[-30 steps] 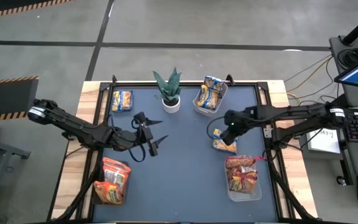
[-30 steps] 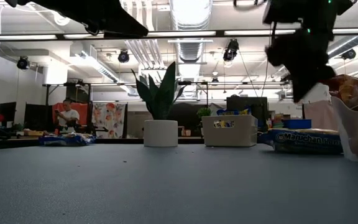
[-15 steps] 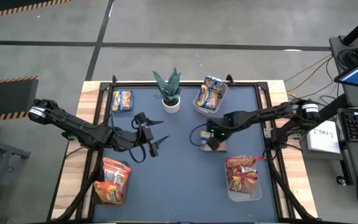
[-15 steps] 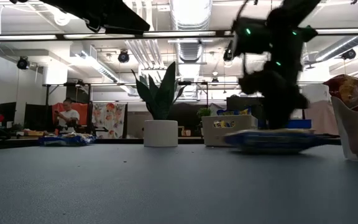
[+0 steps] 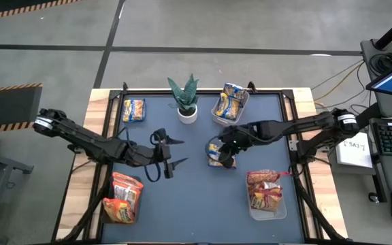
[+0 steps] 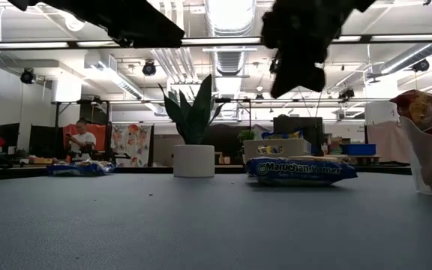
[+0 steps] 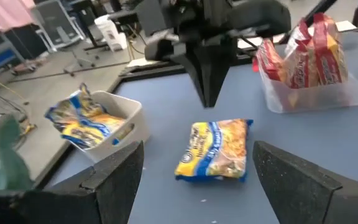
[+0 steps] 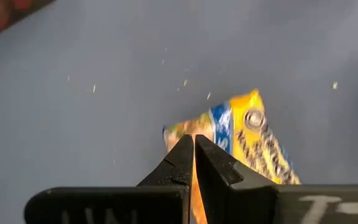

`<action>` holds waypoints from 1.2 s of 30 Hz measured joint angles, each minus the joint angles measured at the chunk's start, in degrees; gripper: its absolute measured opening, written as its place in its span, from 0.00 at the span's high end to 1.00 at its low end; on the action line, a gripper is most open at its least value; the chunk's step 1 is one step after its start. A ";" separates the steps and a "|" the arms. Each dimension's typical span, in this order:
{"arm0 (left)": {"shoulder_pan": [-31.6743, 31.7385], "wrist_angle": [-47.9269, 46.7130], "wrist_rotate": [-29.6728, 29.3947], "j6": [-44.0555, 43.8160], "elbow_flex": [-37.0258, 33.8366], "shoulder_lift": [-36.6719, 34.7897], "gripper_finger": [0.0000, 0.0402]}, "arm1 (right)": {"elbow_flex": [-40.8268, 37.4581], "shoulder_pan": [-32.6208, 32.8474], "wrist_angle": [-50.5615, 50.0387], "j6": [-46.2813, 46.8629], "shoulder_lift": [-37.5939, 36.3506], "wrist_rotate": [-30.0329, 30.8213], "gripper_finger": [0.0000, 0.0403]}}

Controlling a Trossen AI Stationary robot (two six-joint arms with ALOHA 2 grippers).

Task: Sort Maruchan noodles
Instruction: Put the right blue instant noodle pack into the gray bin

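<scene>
- A dark blue worktop [image 5: 196, 197] with light wooden edges is seen from above.
- At 12 o'clock, a potted plant [image 5: 185, 99] and a clear bin of yellow-and-blue packets [image 5: 229, 105] are set.
- At 10 o'clock, one packet [image 5: 133, 109] lies flat.
- Near centre, a yellow-and-blue packet [image 5: 216, 154] lies flat.
- At 7 o'clock, a bin of orange-red packets [image 5: 123, 197] rests.
- At 5 o'clock, a bin of red-and-white packets [image 5: 266, 194] rests.

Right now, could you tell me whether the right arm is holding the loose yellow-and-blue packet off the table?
No, the packet lies flat on the table, with the right arm's shut fingers above it, clear of it.

Yellow-and-blue noodle packet [image 5: 216, 154] on dark blue table [image 5: 196, 197]
</scene>
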 joint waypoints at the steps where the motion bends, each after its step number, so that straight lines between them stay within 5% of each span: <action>1: 0.00 0.09 0.32 -0.50 0.17 0.63 0.29 | -0.97 0.55 -0.21 0.02 -0.79 0.00 0.98; 10: 0.15 0.61 1.63 -4.66 3.89 10.65 0.29 | -15.22 2.65 9.58 1.72 -9.60 3.42 0.98; 19: 3.56 0.74 6.01 -6.61 14.90 25.81 0.33 | -25.88 0.73 14.83 5.00 -15.24 9.28 0.98; 28: 6.65 1.02 10.55 -7.00 24.18 37.02 0.52 | -27.22 -0.93 14.67 4.74 -15.13 9.24 0.98; 36: 7.08 0.85 10.94 -9.93 25.36 40.42 0.74 | -27.23 -1.11 14.03 7.33 -15.07 8.57 0.93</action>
